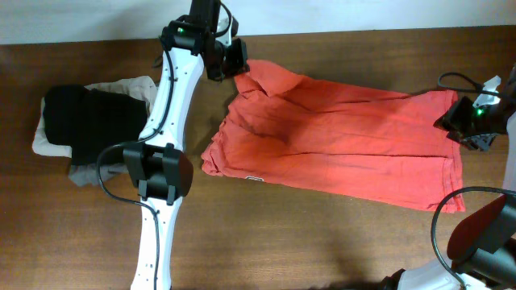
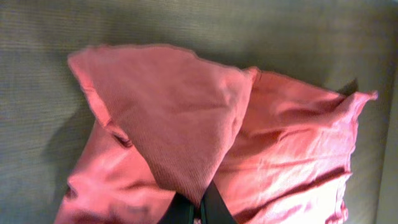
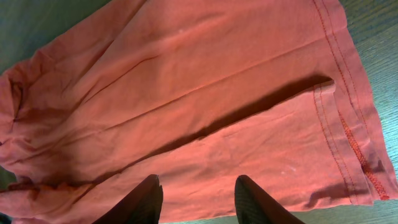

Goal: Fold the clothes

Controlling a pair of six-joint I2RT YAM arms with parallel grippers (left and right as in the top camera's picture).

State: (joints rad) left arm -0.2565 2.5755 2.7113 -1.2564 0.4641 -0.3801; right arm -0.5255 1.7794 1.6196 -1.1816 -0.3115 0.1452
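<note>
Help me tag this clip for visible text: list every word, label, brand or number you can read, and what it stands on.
Nothing here can be read.
Small white mark on the near edge of the red-orange T-shirt, overhead view: too small to read.
Both wrist views: plain shirt fabric and stitching, no print.
Folded garments beside it: no text visible.

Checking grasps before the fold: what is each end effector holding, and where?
Left end effector pinches the T-shirt by a raised corner; right end effector open, empty.
</note>
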